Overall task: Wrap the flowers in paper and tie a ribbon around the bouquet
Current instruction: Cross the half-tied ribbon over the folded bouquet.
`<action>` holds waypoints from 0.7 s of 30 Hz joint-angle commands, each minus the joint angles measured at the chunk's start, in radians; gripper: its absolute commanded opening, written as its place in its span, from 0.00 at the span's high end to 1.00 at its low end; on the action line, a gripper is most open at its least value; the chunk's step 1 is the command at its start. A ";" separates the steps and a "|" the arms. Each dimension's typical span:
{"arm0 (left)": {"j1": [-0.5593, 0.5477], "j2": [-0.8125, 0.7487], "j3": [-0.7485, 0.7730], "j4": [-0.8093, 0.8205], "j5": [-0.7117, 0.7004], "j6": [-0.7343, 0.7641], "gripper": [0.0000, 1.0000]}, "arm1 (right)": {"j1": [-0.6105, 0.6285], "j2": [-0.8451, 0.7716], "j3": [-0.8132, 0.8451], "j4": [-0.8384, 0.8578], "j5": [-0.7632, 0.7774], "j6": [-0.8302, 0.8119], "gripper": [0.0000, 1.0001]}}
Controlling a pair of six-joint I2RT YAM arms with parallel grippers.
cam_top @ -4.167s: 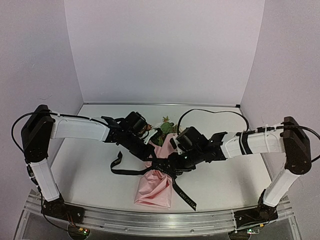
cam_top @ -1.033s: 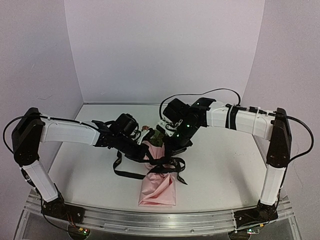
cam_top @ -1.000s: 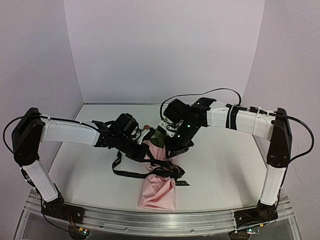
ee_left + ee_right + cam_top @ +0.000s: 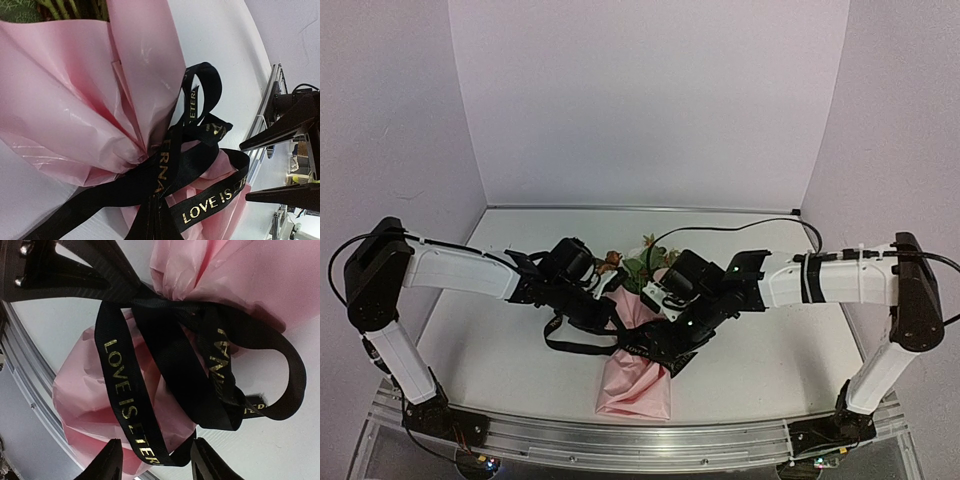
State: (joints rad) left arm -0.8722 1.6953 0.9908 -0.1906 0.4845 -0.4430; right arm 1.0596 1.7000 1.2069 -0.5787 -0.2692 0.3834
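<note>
Ribbon [image 4: 165, 340] is the matter in hand. The left claw [image 4: 120, 285] is clamped on its strands close to the pink paper [image 4: 75, 100], seemingly to hold the tie taut. The right claw [image 4: 157, 441], jaws apart, straddles a lettered loop without pinching it, probably lining up a pull. Both work at the waist of the bouquet [image 4: 638, 380], which lies mid-bench [image 4: 770, 350] with its flowers [image 4: 645, 262] at the far end.

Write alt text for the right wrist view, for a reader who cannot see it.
A black ribbon lettered in gold loops around the pinched waist of pink paper on a white table. The right gripper is open at the bottom edge.
</note>
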 commanded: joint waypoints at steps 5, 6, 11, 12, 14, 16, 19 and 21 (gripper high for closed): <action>-0.004 -0.068 -0.048 0.017 -0.039 -0.071 1.00 | 0.015 0.010 -0.021 0.039 0.008 0.043 0.60; -0.004 -0.075 -0.054 0.022 -0.041 -0.078 1.00 | 0.019 0.009 -0.020 0.039 0.013 0.043 0.63; -0.005 -0.095 -0.088 0.058 -0.039 -0.114 0.99 | 0.034 -0.021 -0.026 0.013 0.094 0.046 0.87; -0.006 -0.096 -0.094 0.063 -0.038 -0.118 0.99 | 0.038 -0.030 -0.024 0.000 0.120 0.046 0.92; -0.008 -0.103 -0.112 0.078 -0.040 -0.131 0.98 | 0.050 -0.044 -0.012 -0.032 0.167 0.044 0.99; -0.014 -0.118 -0.132 0.097 -0.038 -0.146 0.97 | 0.065 -0.051 -0.001 -0.053 0.195 0.045 1.00; -0.024 -0.139 -0.161 0.110 -0.048 -0.167 0.99 | 0.093 -0.049 0.023 -0.083 0.212 0.050 1.00; -0.030 -0.160 -0.187 0.112 -0.059 -0.179 1.00 | 0.115 -0.045 0.041 -0.105 0.229 0.047 1.00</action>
State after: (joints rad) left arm -0.8898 1.6091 0.8419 -0.1218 0.4562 -0.5830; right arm 1.1328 1.6883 1.1921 -0.6107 -0.1183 0.4282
